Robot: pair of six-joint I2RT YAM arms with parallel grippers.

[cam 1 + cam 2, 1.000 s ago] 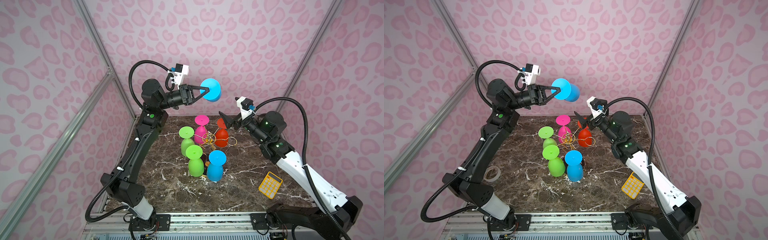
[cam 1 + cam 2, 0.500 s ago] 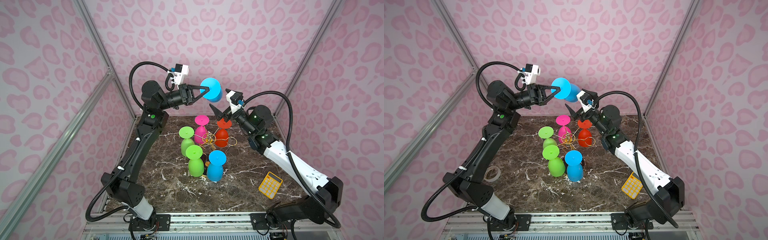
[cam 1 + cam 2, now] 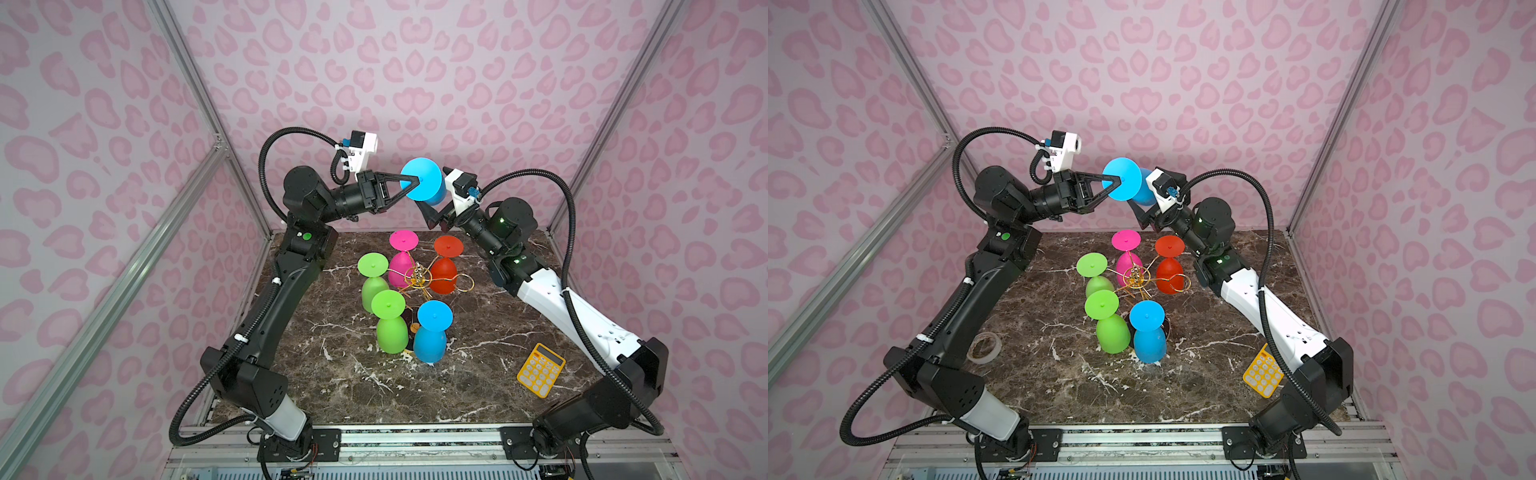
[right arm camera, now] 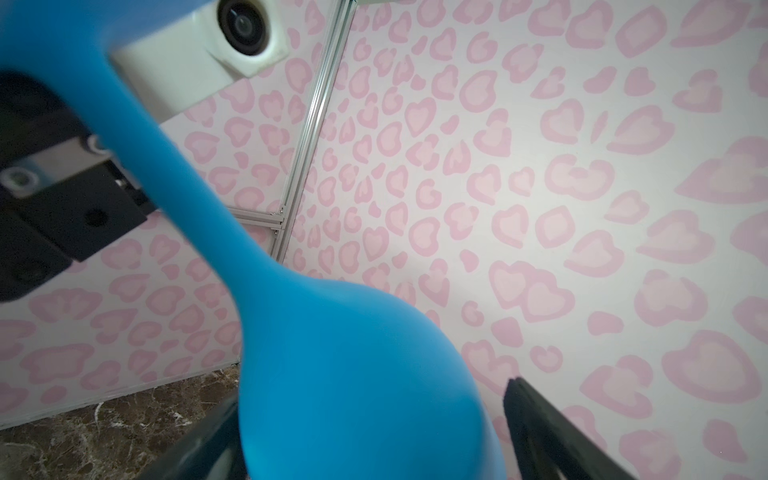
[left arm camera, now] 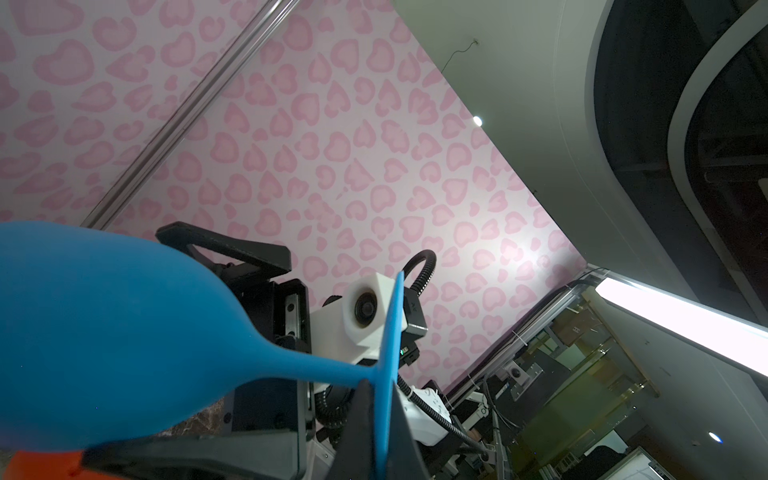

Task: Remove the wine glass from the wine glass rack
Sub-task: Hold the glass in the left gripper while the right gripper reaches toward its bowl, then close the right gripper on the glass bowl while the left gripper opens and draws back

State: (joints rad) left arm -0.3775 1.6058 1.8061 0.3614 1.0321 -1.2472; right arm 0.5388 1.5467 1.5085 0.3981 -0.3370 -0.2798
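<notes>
- The desk (image 3: pixel 478 374) is a dark brown marble slab, polished, with white veins running through it.
- The wine glass rack (image 3: pixel 417 276) stands at the middle of the desk: thin gold wire arms fan out from a knotted hub, and one bare arm ends in an open loop beside the red glass.
- Five hanging glasses (image 3: pixel 390 328) sit upside down on the rack, matte and opaque, with round flat feet on top and egg-shaped bowls below: two green, one pink, one red, one blue.
- The wine glass (image 3: pixel 424 185) is off the rack, held on its side high above it, near the back wall. It is a smooth matte blue, with a slim stem between a disc foot and a rounded bowl.
- The left tool (image 3: pixel 413 180) has black triangular fingers pinched tight on the disc foot.
- The right tool (image 4: pixel 370 432) is spread wide around the bowl, with one finger clearly off it.
- A yellow calculator (image 3: pixel 540 370), flat and rectangular, lies near the right arm.
- A pale tape roll (image 3: pixel 983 347) lies flat by the left arm.
</notes>
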